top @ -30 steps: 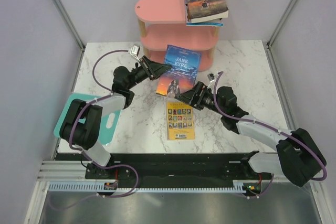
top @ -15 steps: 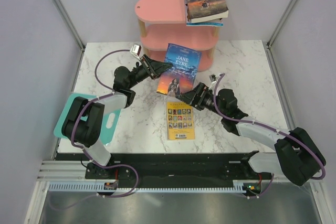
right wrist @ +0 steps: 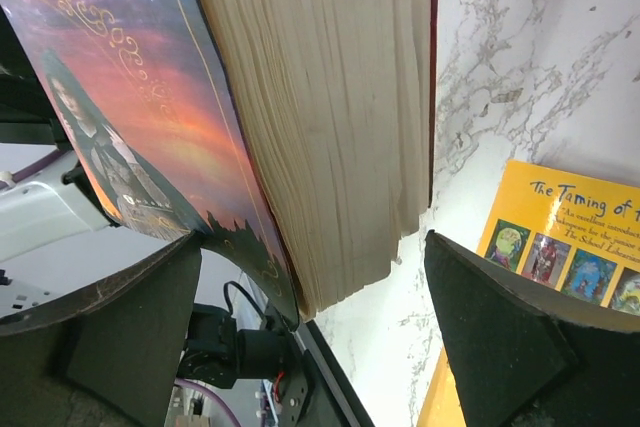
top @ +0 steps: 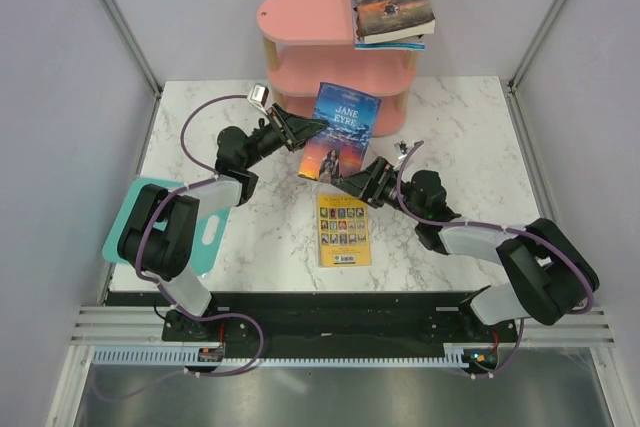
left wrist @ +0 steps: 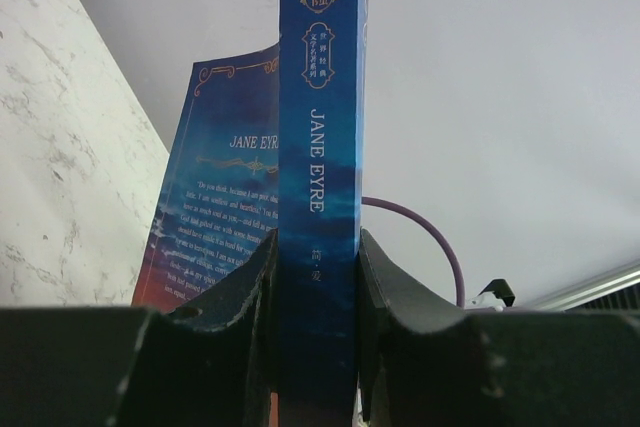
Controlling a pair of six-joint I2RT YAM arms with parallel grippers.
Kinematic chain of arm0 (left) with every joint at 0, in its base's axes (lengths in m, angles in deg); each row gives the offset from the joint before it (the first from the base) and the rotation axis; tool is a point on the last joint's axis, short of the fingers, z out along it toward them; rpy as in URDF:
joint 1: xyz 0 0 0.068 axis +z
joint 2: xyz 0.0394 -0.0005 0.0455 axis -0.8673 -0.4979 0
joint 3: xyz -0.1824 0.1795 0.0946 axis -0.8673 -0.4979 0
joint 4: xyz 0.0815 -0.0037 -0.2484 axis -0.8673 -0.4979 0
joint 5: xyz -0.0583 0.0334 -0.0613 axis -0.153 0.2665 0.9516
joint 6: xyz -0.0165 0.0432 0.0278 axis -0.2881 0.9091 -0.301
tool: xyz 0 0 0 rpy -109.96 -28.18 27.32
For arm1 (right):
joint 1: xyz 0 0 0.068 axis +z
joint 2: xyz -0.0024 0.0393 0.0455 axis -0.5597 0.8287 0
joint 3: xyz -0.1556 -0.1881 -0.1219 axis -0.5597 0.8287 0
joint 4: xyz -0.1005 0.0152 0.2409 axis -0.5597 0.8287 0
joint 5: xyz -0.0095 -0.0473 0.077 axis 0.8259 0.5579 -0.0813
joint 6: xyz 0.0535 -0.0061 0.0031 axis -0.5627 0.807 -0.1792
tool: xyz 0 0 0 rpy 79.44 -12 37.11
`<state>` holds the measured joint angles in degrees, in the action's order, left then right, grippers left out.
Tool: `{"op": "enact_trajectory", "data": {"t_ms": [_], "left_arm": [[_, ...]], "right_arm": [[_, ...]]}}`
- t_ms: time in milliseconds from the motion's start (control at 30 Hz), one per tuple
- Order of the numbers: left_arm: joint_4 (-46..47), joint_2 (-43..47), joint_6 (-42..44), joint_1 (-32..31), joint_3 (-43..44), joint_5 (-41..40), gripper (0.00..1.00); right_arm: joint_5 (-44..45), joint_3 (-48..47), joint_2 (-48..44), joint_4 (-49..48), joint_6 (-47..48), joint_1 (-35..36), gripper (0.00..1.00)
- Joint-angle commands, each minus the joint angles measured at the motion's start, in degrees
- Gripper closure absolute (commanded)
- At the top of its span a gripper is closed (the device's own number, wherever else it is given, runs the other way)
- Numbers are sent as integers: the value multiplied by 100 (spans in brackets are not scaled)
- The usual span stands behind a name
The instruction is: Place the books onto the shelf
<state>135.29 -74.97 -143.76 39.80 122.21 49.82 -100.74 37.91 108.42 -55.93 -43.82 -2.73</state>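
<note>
One marble table (top: 470, 137), we see the pink shelf (top: 305, 15) topped by "A Tale of Two Cities" (top: 392, 2), "Jane Eyre" (top: 340, 132) before it, yellow book (top: 344, 230) lying flat, left gripper (top: 316, 128) clamping Jane Eyre's spine, right gripper (top: 345, 183) wide open around its lower corner.

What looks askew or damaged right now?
A Tale of Two Cities lies on the shelf top board, hanging well over its right end. Jane Eyre, pinched at its spine by the left gripper, has a cover bowing away from the pages. The spine's top corner looks scuffed.
</note>
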Motion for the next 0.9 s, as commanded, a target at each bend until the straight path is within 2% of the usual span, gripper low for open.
{"op": "enact_trajectory", "data": {"t_ms": [0, 167, 267, 467, 700, 867], "left_arm": [[1179, 385, -696, -76, 295, 37, 98], [1371, 307, -836, -93, 138, 28, 98], [1504, 219, -942, -84, 23, 19, 98], [1566, 8, -1030, -67, 242, 63, 98], [1899, -563, -1600, -84, 1006, 168, 98], [2031, -967, -1812, -339, 1525, 256, 98]], "right_arm": [[36, 92, 178, -635, -86, -55, 2], [220, -14, 81, -512, 195, -64, 2], [317, 39, 90, -784, 161, -55, 2], [414, 320, -67, -969, 11, -72, 2], [994, 610, -1507, 92, 721, -160, 2], [1249, 742, -1887, 472, 898, -169, 2]]}}
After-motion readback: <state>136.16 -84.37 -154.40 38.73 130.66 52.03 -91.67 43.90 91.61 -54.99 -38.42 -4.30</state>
